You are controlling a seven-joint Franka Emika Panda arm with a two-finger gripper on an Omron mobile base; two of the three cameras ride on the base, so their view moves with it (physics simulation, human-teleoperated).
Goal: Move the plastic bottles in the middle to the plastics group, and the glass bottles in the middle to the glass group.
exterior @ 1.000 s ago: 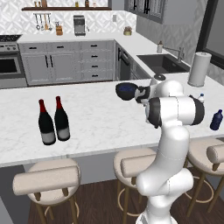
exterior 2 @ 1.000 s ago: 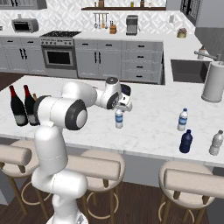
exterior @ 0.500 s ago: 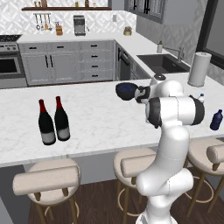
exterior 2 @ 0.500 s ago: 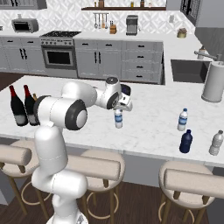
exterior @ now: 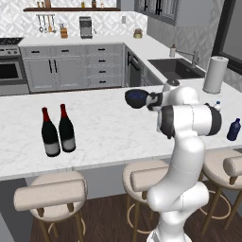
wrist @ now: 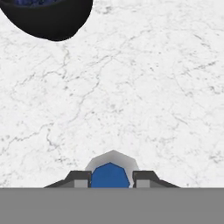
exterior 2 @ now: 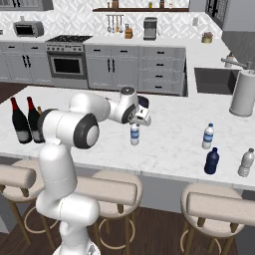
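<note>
A small pale plastic bottle (exterior 2: 134, 135) with a blue label stands mid-counter. My gripper (exterior 2: 135, 123) comes down on it from above, shut on its neck. In the hand view its blue cap (wrist: 110, 174) sits tight between my fingertips (wrist: 78, 179). Two tall dark wine bottles (exterior: 49, 133) with red foil necks stand together at the counter's left end, also seen as wine bottles (exterior 2: 21, 122) from the right base. At the right end stand a clear water bottle (exterior 2: 207, 137) with a blue cap, a dark blue bottle (exterior 2: 212, 161) and another pale bottle (exterior 2: 245, 163).
A round dark-blue bowl (exterior: 137, 98) sits just behind the gripper, and shows as the bowl (wrist: 48, 17) at the top left of the hand view. A paper towel roll (exterior 2: 242, 93) and the sink (exterior 2: 214, 79) lie at the far right. Stools (exterior 2: 104, 191) line the counter's near edge.
The jaws have closed on the small bottle's cap. The arm has moved slightly; the other bottles and the cameras have stayed where they were.
</note>
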